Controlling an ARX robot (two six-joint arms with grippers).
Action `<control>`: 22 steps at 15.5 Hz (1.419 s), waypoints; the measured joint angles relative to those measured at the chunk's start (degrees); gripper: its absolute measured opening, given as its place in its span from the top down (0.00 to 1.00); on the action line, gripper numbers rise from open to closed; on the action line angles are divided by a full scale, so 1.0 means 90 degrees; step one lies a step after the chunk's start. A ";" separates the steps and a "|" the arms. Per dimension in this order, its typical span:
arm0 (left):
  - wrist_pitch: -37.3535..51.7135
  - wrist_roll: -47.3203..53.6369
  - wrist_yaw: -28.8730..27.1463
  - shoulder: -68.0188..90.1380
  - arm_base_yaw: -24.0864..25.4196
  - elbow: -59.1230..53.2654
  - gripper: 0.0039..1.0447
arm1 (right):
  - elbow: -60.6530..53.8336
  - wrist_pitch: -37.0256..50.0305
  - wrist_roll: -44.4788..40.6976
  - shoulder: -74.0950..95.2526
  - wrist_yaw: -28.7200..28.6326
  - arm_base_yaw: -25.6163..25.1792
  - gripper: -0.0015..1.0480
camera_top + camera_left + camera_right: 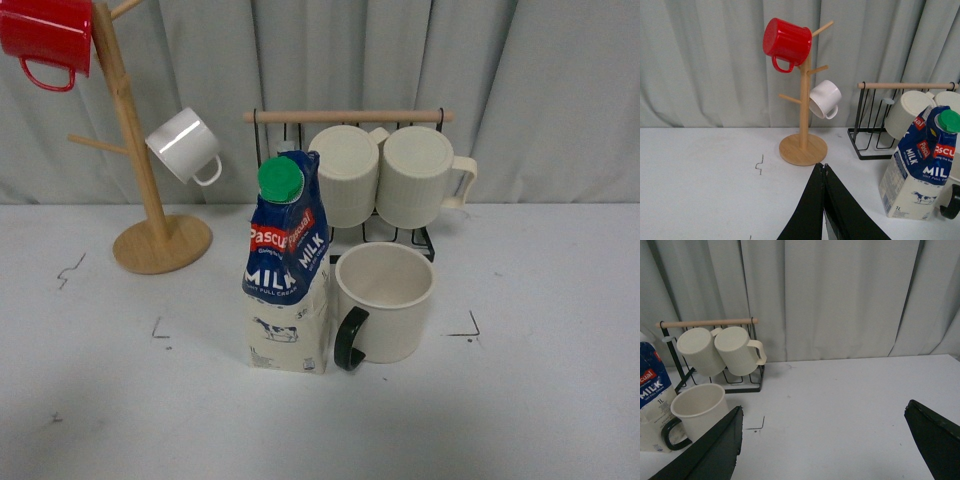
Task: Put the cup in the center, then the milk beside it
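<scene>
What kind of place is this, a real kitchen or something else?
Probably a staged test area, not a kitchen. A plain white table carries small black corner marks, a grey curtain closes the whole background, and the milk carton, mug tree and wire rack look arranged.

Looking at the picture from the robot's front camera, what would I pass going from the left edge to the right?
Red mug → wooden mug tree → small white mug → milk carton → cream cup with black handle. Two ribbed mugs hang on the rack behind the last two.
</scene>
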 joint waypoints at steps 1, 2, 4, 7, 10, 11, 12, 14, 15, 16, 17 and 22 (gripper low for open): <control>-0.0716 0.0000 -0.0002 -0.0444 0.0000 0.0010 0.99 | 0.0000 0.0000 0.0000 0.0000 -0.0002 0.0002 0.06; -0.1144 -0.0002 0.0002 -0.1005 0.0000 0.0005 0.99 | 0.0000 -0.0002 0.0000 0.0000 0.0000 0.0000 0.06; -0.1171 -0.0002 -0.0005 -0.1022 0.0002 0.0002 0.99 | 0.0000 0.0007 0.0000 0.0000 0.0000 0.0002 0.06; -0.1120 0.0000 0.0000 -0.1022 0.0002 0.0002 0.99 | 0.0000 0.0000 0.0000 0.0000 0.0000 0.0000 0.06; -0.1122 0.0000 0.0000 -0.1022 0.0002 0.0002 0.69 | 0.0000 0.0000 0.0000 0.0000 -0.0002 0.0002 0.06; -0.1122 -0.0002 0.0000 -0.1022 0.0002 0.0002 0.57 | 0.0000 0.0000 0.0000 0.0000 -0.0002 0.0002 0.06; -0.1122 0.0000 0.0000 -0.1022 0.0002 0.0002 0.39 | 0.0000 0.0000 0.0000 0.0000 0.0000 0.0002 0.06; -0.1122 -0.0002 0.0000 -0.1022 0.0002 0.0002 0.15 | 0.0000 0.0000 0.0000 0.0000 0.0000 0.0002 0.06; -0.1122 0.0005 0.0000 -0.1022 0.0002 0.0002 0.04 | 0.0000 0.0000 0.0000 0.0000 -0.0002 0.0002 0.06; -0.1122 0.0002 0.0000 -0.1022 0.0002 0.0002 0.07 | 0.0000 0.0000 0.0000 0.0000 0.0000 0.0002 0.06; -0.1122 0.0002 0.0000 -0.1022 0.0002 0.0002 0.06 | 0.0000 0.0000 0.0000 0.0000 0.0000 0.0002 0.06; -0.1122 0.0002 0.0000 -0.1022 0.0002 0.0002 0.06 | 0.0000 0.0000 0.0000 0.0000 -0.0002 0.0002 0.06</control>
